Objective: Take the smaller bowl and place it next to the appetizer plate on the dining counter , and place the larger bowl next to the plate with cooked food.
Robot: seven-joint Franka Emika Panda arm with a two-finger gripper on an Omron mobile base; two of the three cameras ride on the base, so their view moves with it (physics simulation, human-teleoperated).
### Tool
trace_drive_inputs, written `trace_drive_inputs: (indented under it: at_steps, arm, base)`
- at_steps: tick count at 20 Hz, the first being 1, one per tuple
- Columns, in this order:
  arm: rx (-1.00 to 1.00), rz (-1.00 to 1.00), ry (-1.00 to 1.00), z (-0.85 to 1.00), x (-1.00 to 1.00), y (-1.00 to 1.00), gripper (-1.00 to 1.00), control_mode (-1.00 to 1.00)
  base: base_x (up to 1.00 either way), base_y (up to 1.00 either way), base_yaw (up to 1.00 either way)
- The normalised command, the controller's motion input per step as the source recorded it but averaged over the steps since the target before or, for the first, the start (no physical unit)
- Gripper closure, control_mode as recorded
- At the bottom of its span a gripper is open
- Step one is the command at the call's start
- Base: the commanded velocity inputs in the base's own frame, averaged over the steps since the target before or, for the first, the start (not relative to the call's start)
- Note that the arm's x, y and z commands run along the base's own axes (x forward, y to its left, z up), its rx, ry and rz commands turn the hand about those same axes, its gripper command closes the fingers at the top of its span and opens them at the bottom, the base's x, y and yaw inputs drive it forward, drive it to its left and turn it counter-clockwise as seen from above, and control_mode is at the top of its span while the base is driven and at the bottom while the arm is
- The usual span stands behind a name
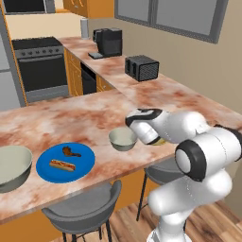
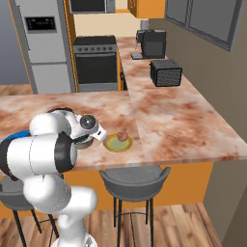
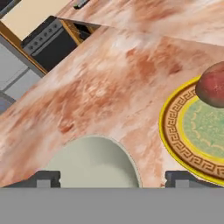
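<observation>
Right at the bottom of the hand view, the two dark fingertips [image 3: 48,178] of the gripper [image 3: 114,179] stand wide apart, one on each side of the smaller bowl [image 3: 94,162]. The jaws are spread and do not press the rim, so the bowl is released and rests on the dining counter [image 3: 100,87]. Its cream inside fills the lower middle of that frame.

Just beside it, at the right edge, lies the appetizer plate [image 3: 175,135], yellow with a brown patterned band and a pale green centre. A reddish round fruit [image 3: 212,85] sits on the plate at the upper right.

In the left base view, the smaller bowl [image 1: 123,139] stands at the middle of the frame, just left of the robot hand. To the lower left of it is the plate with cooked food [image 1: 47,174], bright blue, with a sausage in a bun [image 1: 63,165] and a drumstick [image 1: 71,151]. The larger bowl [image 1: 12,166] stands at the left edge, just beside the blue plate.

In the right base view, the appetizer plate [image 2: 117,143] is at the centre, near the counter edge.
</observation>
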Motion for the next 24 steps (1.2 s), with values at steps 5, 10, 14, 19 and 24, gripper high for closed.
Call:
trace_drive_inputs:
  at_steps: [5, 10, 14, 19, 24]
  arm:
    - [0.00, 0.00, -0.37, 1.00, -0.47, -0.05, -1.00, -1.00]
    - [0.00, 0.01, -0.57, 1.00, -0.74, -0.05, -1.00, -1.00]
    - [0.00, 0.00, -0.55, 1.00, -0.71, -0.02, -1.00, -1.00]
    - [0.11, 0.03, -0.21, 0.83, -0.57, -0.11, -1.00, -1.00]
    - [0.08, 0.00, -0.30, 1.00, -0.88, -0.02, -1.00, -1.00]
  base:
    - [0.00, 0.00, 0.00]
    - [0.00, 0.00, 0.00]
    - [0.00, 0.00, 0.00]
    - [0.00, 0.00, 0.00]
    - [0.00, 0.00, 0.00]
